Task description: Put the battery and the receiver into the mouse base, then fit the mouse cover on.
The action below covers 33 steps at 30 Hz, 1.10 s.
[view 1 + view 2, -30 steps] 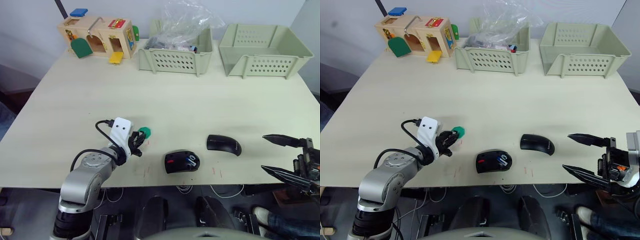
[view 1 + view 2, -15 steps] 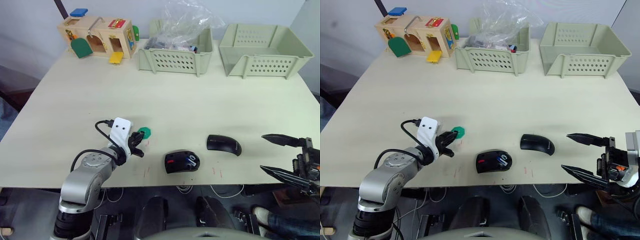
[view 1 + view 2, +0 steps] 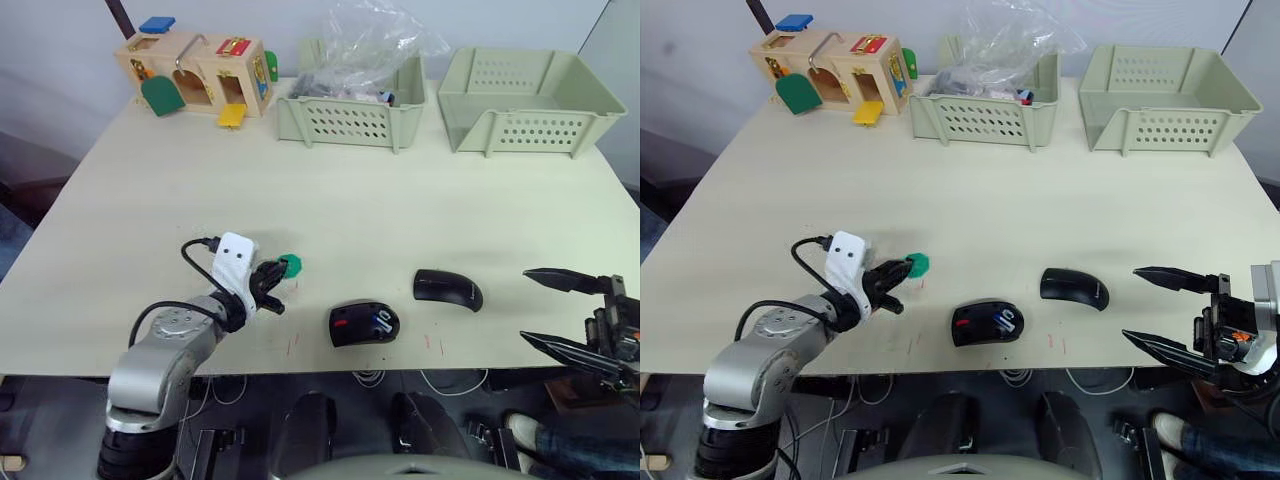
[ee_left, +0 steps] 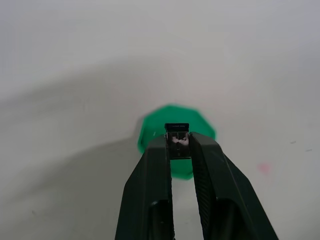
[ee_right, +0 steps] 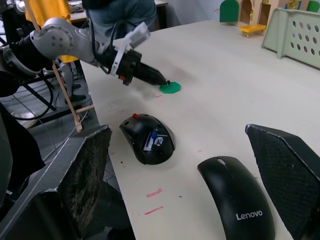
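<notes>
- The left gripper (image 4: 178, 141) pinches a small metal USB receiver (image 4: 177, 136) between its closed black fingertips, right over the green disc (image 4: 176, 131) on the table (image 3: 400, 200); whether the receiver touches the disc cannot be told.
- The mouse base (image 3: 364, 323) lies open side up near the table's front edge, to the right of the left gripper and apart from it, with a red mark at its left end.
- The battery (image 5: 153, 139), white with a blue end, sits inside the base's hollow.
- The mouse cover (image 3: 448, 288), glossy black with "Lenovo" on it in the right wrist view, rests dome up just right of the base, not touching it.
- The right gripper (image 3: 560, 312) hangs at the table's right front, fingers spread wide and holding nothing.
- At the far edge stand a wooden latch toy box (image 3: 196, 72), a bin with a plastic bag (image 3: 352, 100) and a second bin (image 3: 520, 100).
</notes>
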{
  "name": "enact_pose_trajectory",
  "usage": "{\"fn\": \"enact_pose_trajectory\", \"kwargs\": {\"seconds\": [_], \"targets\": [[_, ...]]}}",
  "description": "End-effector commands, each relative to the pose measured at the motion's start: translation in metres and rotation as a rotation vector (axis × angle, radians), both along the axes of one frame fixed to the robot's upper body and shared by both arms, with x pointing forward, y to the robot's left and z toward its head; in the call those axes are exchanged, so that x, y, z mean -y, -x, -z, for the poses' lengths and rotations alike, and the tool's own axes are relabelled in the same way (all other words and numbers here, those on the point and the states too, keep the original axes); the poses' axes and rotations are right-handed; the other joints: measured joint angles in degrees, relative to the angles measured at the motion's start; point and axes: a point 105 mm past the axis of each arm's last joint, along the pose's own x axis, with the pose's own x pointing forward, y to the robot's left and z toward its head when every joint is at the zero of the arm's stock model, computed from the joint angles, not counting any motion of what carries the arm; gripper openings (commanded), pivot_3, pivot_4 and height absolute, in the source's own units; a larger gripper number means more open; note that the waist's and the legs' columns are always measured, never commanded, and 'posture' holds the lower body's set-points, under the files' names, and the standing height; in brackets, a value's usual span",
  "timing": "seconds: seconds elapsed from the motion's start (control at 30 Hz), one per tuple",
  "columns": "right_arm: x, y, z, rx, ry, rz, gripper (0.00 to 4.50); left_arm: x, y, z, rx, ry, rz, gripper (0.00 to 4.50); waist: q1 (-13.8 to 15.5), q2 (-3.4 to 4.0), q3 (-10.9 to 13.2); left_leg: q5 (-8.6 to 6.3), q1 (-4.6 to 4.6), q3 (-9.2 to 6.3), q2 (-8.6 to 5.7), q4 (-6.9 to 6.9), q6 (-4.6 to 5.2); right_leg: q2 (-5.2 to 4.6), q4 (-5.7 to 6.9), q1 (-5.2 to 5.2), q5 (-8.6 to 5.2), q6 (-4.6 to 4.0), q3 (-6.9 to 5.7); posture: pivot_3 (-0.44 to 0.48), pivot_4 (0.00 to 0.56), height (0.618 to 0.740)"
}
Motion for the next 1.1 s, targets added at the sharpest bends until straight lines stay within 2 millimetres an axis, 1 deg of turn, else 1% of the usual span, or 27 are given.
{"fn": "enact_pose_trajectory", "kwargs": {"seconds": [0.03,0.1,0.23,0.33,0.4,0.47,0.57,0.63,0.73,0.8,0.83,0.9,0.93,1.0,1.07,1.1], "targets": [[-0.007,0.005,-0.009,0.042,-0.005,-0.048,4.50,0.002,0.010,-0.025,0.066,-0.004,0.115,0.08,0.00,0.05,0.01,0.00,0.01,0.01,0.00,0.00,0.00,0.00,0.00,0.00,0.00,0.00,0.01,0.000,0.150,0.740],[-0.010,0.005,-0.009,0.034,-0.007,-0.062,4.50,-0.001,0.014,-0.030,0.063,-0.016,0.164,0.08,0.00,0.05,0.01,0.00,0.01,0.01,0.00,0.00,0.00,0.00,0.00,0.00,0.00,0.00,0.00,0.000,0.150,0.740],[-0.016,0.007,-0.009,-0.030,-0.031,-0.072,4.50,-0.003,0.018,-0.046,0.081,-0.040,0.290,0.08,0.09,0.04,0.02,0.00,0.00,0.02,0.00,0.00,0.00,-0.01,0.00,-0.01,-0.01,0.01,-0.01,0.000,0.150,0.740],[-0.027,0.013,-0.013,-0.085,-0.051,-0.113,4.50,-0.002,0.019,-0.062,0.097,-0.062,0.407,0.08,0.14,0.03,0.03,0.00,0.00,0.02,0.00,0.00,0.00,-0.02,-0.01,0.00,-0.01,0.01,-0.01,0.000,0.150,0.740],[-0.031,0.012,-0.014,-0.110,-0.057,-0.104,4.50,0.000,0.020,-0.067,0.098,-0.077,0.466,0.08,0.08,0.06,0.02,0.00,-0.01,0.00,0.01,0.00,0.00,-0.01,0.00,-0.02,-0.01,0.01,-0.04,0.000,0.150,0.740],[-0.039,0.009,-0.011,-0.151,-0.023,-0.056,4.50,0.007,0.022,-0.075,0.107,-0.092,0.568,0.08,0.04,0.05,0.02,0.00,-0.01,0.02,0.01,0.00,0.00,-0.01,-0.01,-0.02,-0.01,0.01,-0.03,0.000,0.150,0.740],[-0.043,0.006,-0.008,-0.170,0.005,-0.018,4.50,0.010,0.022,-0.080,0.111,-0.087,0.613,0.08,0.04,0.04,0.03,0.00,-0.03,0.04,0.01,0.00,0.00,-0.01,-0.01,-0.03,-0.01,0.01,-0.02,0.000,0.150,0.740],[-0.053,0.008,-0.014,-0.147,-0.012,-0.050,4.50,0.015,0.023,-0.082,0.113,-0.099,0.671,0.08,0.04,0.03,0.04,0.00,-0.04,0.05,0.01,0.00,0.00,-0.01,-0.02,-0.03,-0.01,0.02,-0.01,0.000,0.150,0.740],[-0.069,0.009,-0.020,-0.158,-0.035,-0.045,4.50,0.027,0.025,-0.085,0.128,-0.153,0.785,0.08,0.03,-0.01,0.07,0.00,-0.03,0.02,0.02,0.00,0.00,0.02,-0.01,-0.03,-0.02,0.03,-0.03,0.000,0.150,0.740],[-0.075,0.006,-0.017,-0.205,-0.019,-0.002,4.50,0.034,0.025,-0.088,0.138,-0.156,0.830,0.08,0.06,-0.03,0.08,0.00,-0.04,0.03,0.02,0.00,0.00,0.01,-0.01,-0.03,-0.02,0.02,-0.02,0.000,0.150,0.740],[-0.076,0.000,-0.015,-0.209,0.006,0.056,4.50,0.038,0.026,-0.089,0.142,-0.162,0.861,0.08,0.08,-0.07,0.11,0.00,-0.06,0.03,0.02,0.00,0.00,0.01,-0.02,-0.03,-0.01,0.02,-0.02,0.000,0.150,0.740],[-0.079,-0.007,-0.012,-0.272,0.026,0.120,4.50,0.046,0.027,-0.089,0.152,-0.174,0.909,0.08,0.00,-0.09,0.11,0.00,-0.08,0.04,0.00,0.00,0.00,-0.01,-0.02,-0.04,-0.01,0.03,-0.01,0.000,0.150,0.740],[-0.082,-0.009,-0.010,-0.352,0.013,0.125,4.50,0.050,0.027,-0.089,0.165,-0.184,0.934,0.08,-0.01,-0.10,0.13,0.00,-0.05,0.07,0.00,0.00,0.00,-0.02,-0.02,-0.03,0.00,0.03,0.01,0.000,0.150,0.740],[-0.086,-0.009,-0.009,-0.453,0.000,0.126,4.50,0.054,0.026,-0.089,0.179,-0.194,0.957,0.08,-0.06,-0.13,0.15,0.00,-0.06,0.08,-0.01,0.01,0.00,-0.02,-0.01,-0.05,0.00,0.01,0.03,0.000,0.150,0.740],[-0.095,-0.011,-0.009,-0.611,-0.034,0.081,4.50,0.062,0.024,-0.089,0.206,-0.213,0.999,0.08,-0.08,-0.17,0.17,0.00,-0.09,0.01,0.01,0.00,0.00,0.01,-0.01,-0.05,0.00,-0.01,-0.02,0.000,0.150,0.740],[-0.102,-0.014,-0.014,-0.638,-0.075,0.065,4.50,0.066,0.023,-0.088,0.225,-0.236,1.017,0.08,-0.13,-0.17,0.17,0.00,-0.06,0.00,0.03,0.00,0.00,0.03,0.00,-0.04,-0.01,-0.02,-0.02,0.000,0.150,0.740]]}}
